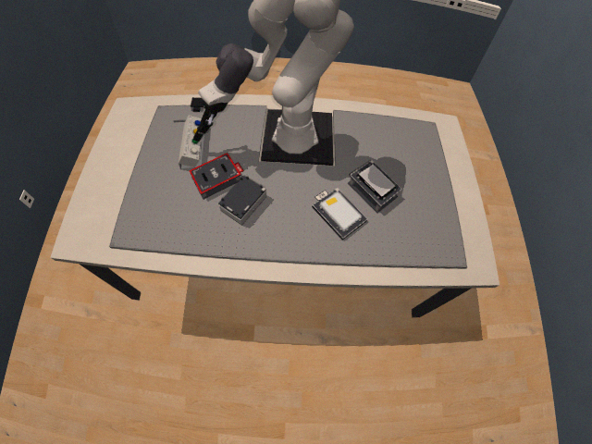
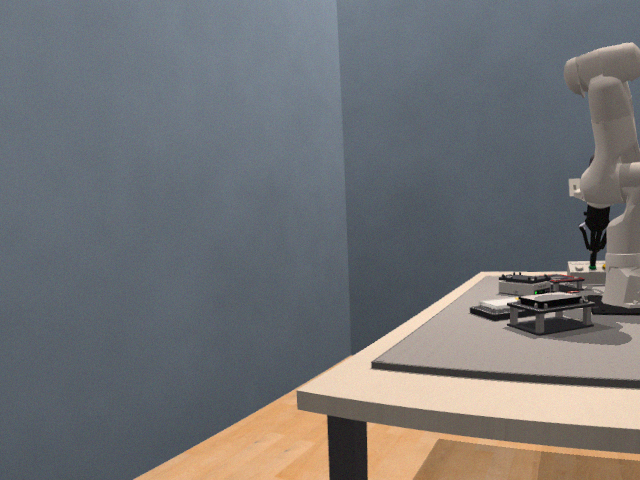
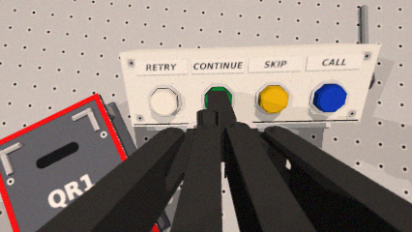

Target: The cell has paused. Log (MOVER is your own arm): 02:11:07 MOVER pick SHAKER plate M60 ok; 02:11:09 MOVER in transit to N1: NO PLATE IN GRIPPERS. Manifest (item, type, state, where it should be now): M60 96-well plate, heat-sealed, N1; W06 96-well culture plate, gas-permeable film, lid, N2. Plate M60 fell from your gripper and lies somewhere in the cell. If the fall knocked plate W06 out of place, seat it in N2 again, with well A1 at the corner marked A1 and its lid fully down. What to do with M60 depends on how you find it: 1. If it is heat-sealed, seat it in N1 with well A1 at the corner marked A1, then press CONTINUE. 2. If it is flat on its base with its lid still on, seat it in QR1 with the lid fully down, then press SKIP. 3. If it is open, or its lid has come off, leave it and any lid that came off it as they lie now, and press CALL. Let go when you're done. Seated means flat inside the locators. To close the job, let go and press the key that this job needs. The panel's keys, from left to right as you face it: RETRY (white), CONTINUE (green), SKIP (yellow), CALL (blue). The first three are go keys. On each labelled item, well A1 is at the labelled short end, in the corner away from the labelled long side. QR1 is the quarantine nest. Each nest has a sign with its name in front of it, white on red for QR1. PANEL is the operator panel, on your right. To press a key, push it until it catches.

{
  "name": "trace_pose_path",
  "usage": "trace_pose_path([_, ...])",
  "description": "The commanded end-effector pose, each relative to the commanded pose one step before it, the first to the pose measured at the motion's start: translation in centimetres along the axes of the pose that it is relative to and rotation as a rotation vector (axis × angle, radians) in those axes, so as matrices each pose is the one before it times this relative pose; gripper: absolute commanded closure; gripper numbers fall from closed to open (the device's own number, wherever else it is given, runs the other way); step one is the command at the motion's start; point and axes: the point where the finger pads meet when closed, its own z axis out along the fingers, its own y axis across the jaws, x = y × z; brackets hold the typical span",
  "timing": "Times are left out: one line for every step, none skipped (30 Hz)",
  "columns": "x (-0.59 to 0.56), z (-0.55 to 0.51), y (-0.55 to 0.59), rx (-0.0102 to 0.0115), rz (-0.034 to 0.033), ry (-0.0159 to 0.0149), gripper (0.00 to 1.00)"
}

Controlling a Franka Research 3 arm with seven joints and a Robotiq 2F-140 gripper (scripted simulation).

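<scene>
The pale-topped dark plate (image 1: 375,179) (image 2: 551,297) lies level in the raised nest (image 1: 378,206) (image 2: 539,322), on the left side of my base. The white plate (image 1: 342,212) (image 2: 497,303), with a yellow patch near one end, lies level in the low nest (image 1: 342,235) (image 2: 478,312) just beside it. I take these two for M60 and W06, but their labels are too small for me to read; nor can I tell how well A1 is turned on either, or whether the white one's lid is fully down.

My fingers (image 1: 195,137) (image 2: 593,262) are clenched together with nothing between them. They point down at the panel (image 1: 188,154) (image 2: 574,267) (image 3: 242,87), their tips at the green CONTINUE key (image 1: 194,141) (image 2: 592,267) (image 3: 213,89) and covering part of it. I cannot tell whether it has caught. The white RETRY key (image 1: 194,150) (image 2: 579,268) (image 3: 163,101) is on one side of them, the yellow SKIP key (image 3: 274,99) and blue CALL key (image 1: 197,122) (image 3: 330,98) on the other.

Near the panel sits red-edged QR1 (image 1: 223,178) (image 2: 571,279) (image 3: 29,176), its top bare. Just beside QR1 is a dark-topped box (image 1: 242,197) (image 2: 522,287), a small green light on its side. The grey board (image 1: 287,246) (image 2: 454,356) under all this lies on the pale worktop (image 1: 287,273) (image 2: 465,408).
</scene>
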Motion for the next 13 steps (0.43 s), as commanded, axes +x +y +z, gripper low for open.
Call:
trace_pose_path([-0.062, 0.368, 0.228, -0.00523, -0.01664, 0.00538, 0.9])
trace_pose_path([0.003, 0.069, -0.002, 0.00009, 0.00003, 0.00006, 0.9])
trace_pose_path([0.002, 0.07, -0.002, 0.00006, 0.00002, 0.00004, 0.9])
trace_pose_path([0.001, 0.07, -0.001, 0.00002, 0.00001, 0.00001, 0.9])
trace_pose_path([0.0, 0.07, 0.0, -0.00001, 0.0, -0.00001, 0.9])
trace_pose_path([-0.001, 0.069, 0.001, -0.00004, -0.00001, -0.00003, 0.9])
trace_pose_path([-0.002, 0.068, 0.002, -0.00007, -0.00002, -0.00005, 0.9])
trace_pose_path([0.0, 0.061, 0.0, -0.00001, 0.0, -0.00001, 0.9])
trace_pose_path([0.002, 0.054, -0.002, 0.00007, 0.00002, 0.00004, 0.9])
trace_pose_path([0.001, 0.051, -0.001, 0.00004, 0.00002, 0.00002, 0.9])
trace_pose_path([0.001, 0.048, -0.001, 0.00002, 0.00001, 0.00001, 0.9])
trace_pose_path([0.0, 0.045, 0.0, 0.00001, 0.0, 0.0, 0.9])
trace_pose_path([0.0, 0.041, 0.0, -0.00001, 0.0, 0.0, 0.9])
